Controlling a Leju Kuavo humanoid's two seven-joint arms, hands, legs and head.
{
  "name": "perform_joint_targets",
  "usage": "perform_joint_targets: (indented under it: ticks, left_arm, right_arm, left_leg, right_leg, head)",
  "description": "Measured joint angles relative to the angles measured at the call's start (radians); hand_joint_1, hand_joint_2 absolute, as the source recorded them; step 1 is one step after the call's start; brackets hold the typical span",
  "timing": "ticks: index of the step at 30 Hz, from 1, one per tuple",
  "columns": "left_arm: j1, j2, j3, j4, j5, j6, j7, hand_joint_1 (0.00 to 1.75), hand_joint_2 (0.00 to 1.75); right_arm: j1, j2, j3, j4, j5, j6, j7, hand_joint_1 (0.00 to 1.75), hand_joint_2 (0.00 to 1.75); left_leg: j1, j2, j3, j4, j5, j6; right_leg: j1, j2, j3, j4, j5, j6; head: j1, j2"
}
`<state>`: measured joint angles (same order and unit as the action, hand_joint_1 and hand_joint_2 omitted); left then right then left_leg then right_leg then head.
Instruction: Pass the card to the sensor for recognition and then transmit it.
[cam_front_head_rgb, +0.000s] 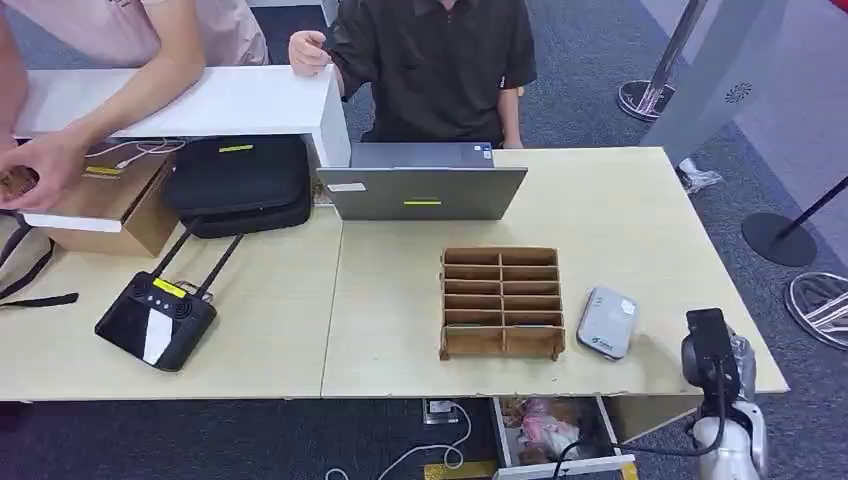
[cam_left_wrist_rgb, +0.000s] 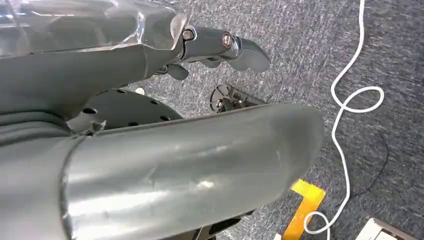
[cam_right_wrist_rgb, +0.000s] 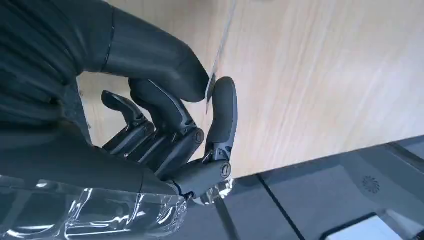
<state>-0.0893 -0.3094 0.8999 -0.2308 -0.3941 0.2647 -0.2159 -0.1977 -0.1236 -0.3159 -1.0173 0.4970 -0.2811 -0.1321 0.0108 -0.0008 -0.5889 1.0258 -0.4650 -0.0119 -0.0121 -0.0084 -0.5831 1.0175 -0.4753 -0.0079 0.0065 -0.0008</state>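
Note:
My right hand pinches a thin pale card between thumb and a finger, with the card seen edge-on against the wooden tabletop. My right wrist sits at the table's front right corner. Just left of it on the table lies the sensor, a small grey-white rounded reader. My left hand hangs over the grey carpet, fingers out and holding nothing.
A wooden compartment box stands left of the sensor. Behind it are a laptop, a black bag and a cardboard box, and to its left a black controller. Two people stand at the far side. A white cable lies on the floor.

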Motion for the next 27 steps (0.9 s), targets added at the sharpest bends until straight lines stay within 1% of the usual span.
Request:
perform_joint_targets:
  ticks: [4, 5, 6, 7, 8, 9, 12, 16, 23, 27]
  left_arm:
    - [0.0, 0.0, -0.006, 0.0, 0.002, 0.002, 0.0, 0.0, 0.0]
    - [0.0, 0.0, -0.006, 0.0, 0.003, 0.003, 0.0, 0.0, 0.0]
    - [0.0, 0.0, -0.006, 0.0, 0.009, 0.005, -0.003, 0.0, 0.0]
    - [0.0, 0.0, -0.006, 0.0, 0.015, 0.007, -0.007, 0.0, 0.0]
    - [0.0, -0.001, -0.006, 0.0, 0.017, 0.009, -0.008, 0.0, 0.0]
    - [0.0, -0.001, -0.007, 0.0, 0.018, 0.011, -0.009, 0.0, 0.0]
    - [0.0, -0.001, -0.012, 0.0, 0.018, 0.013, -0.009, 0.0, 0.0]
    - [0.0, -0.001, -0.014, 0.0, 0.018, 0.013, -0.009, 0.0, 0.0]
    - [0.0, -0.001, -0.034, -0.002, 0.017, 0.011, -0.004, 0.0, 0.0]
    - [0.0, -0.001, -0.046, -0.005, 0.017, 0.011, 0.005, 0.0, 0.0]
  right_arm:
    - [0.014, 0.004, 0.015, -0.05, 0.005, -0.001, 0.007, 1.75, 1.75]
    - [0.017, 0.006, 0.016, -0.061, 0.01, -0.013, -0.006, 1.75, 1.75]
    - [0.025, 0.009, 0.018, -0.085, 0.033, -0.055, -0.035, 1.75, 1.75]
    - [0.036, 0.015, 0.024, -0.129, 0.06, -0.095, -0.041, 1.75, 1.75]
    - [0.042, 0.02, 0.032, -0.18, 0.092, -0.117, -0.022, 1.75, 1.75]
    - [0.047, 0.025, 0.043, -0.239, 0.127, -0.126, 0.011, 1.75, 1.75]
    - [0.061, 0.033, 0.071, -0.369, 0.188, -0.122, 0.063, 1.75, 1.75]
    - [0.087, 0.043, 0.095, -0.467, 0.204, -0.112, 0.078, 1.75, 1.75]
    - [0.133, 0.06, 0.104, -0.535, 0.211, -0.108, 0.076, 1.75, 1.75]
    - [0.147, 0.073, 0.106, -0.55, 0.212, -0.084, 0.078, 1.75, 1.75]
  left_leg:
    - [0.0, 0.0, -0.001, 0.0, 0.0, 0.0]
    - [0.0, 0.0, -0.001, 0.0, 0.0, 0.0]
    - [0.0, 0.0, -0.001, 0.0, 0.0, 0.0]
    - [0.0, 0.0, -0.002, 0.0, 0.0, 0.0]
    - [0.0, 0.0, -0.001, 0.0, 0.0, 0.0]
    - [0.0, 0.001, -0.001, 0.0, 0.0, 0.0]
    - [0.0, 0.001, -0.001, 0.0, 0.0, 0.0]
    - [0.0, 0.0, -0.001, 0.0, 0.0, 0.0]
    - [0.0, 0.0, -0.002, 0.0, 0.0, 0.0]
    - [0.0, 0.0, -0.002, 0.0, 0.0, 0.0]
  right_leg:
    - [0.0, 0.0, -0.001, 0.0, 0.0, 0.0]
    - [0.0, 0.0, -0.001, 0.0, 0.0, 0.0]
    - [0.0, 0.0, -0.001, 0.0, 0.0, 0.0]
    - [0.0, -0.001, -0.001, 0.0, 0.0, 0.0]
    - [0.0, 0.0, -0.001, 0.001, 0.0, 0.0]
    - [0.0, 0.0, -0.002, 0.001, 0.0, 0.0]
    - [0.0, 0.0, -0.002, 0.001, 0.0, 0.0]
    - [0.0, 0.0, -0.002, 0.001, 0.0, 0.0]
    - [0.0, 0.0, -0.002, 0.001, 0.0, 0.0]
    - [0.0, 0.0, -0.002, 0.001, 0.0, 0.0]
  head:
    - [0.0, 0.0]
    - [0.0, 0.0]
    - [0.0, 0.0]
    - [0.0, 0.0]
    - [0.0, 0.0]
    - [0.0, 0.0]
    - [0.0, 0.0]
    - [0.0, 0.0]
    - [0.0, 0.0]
    - [0.0, 0.0]
